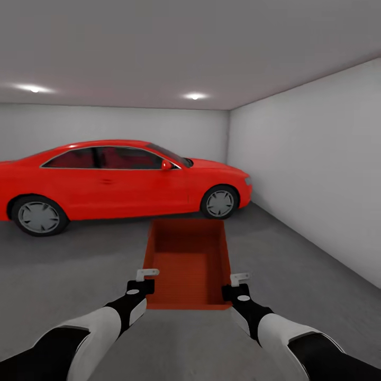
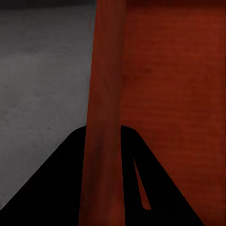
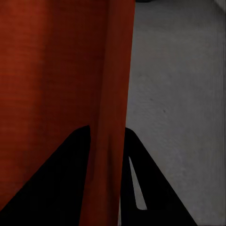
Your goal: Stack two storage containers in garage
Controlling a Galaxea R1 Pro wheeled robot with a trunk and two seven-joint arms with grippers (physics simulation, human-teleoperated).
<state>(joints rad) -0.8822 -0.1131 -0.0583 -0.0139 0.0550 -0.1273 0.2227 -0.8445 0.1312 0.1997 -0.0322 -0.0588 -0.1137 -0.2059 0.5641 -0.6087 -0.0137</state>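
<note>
Carrying step, in garage: bin (image 1: 188,262) at lower centre of head view, left gripper (image 1: 143,280) and right gripper (image 1: 237,283) each clamped on a side wall. Next: lower level onto floor (image 1: 79,270), then release

1. The storage container (image 1: 188,264) is an orange-red, open-top rectangular bin with thin, slightly tapered walls and a ribbed flat bottom; it is empty.
2. It sits level, long axis pointing away from the robot toward the far wall, in the garage, over the dark grey concrete floor (image 1: 296,275).
3. Its near end is gripped on both long walls: the left gripper (image 1: 144,279) pinches the left wall (image 2: 104,117), the right gripper (image 1: 237,281) the right wall (image 3: 113,117).
4. Its bottom does not touch the floor.
</note>
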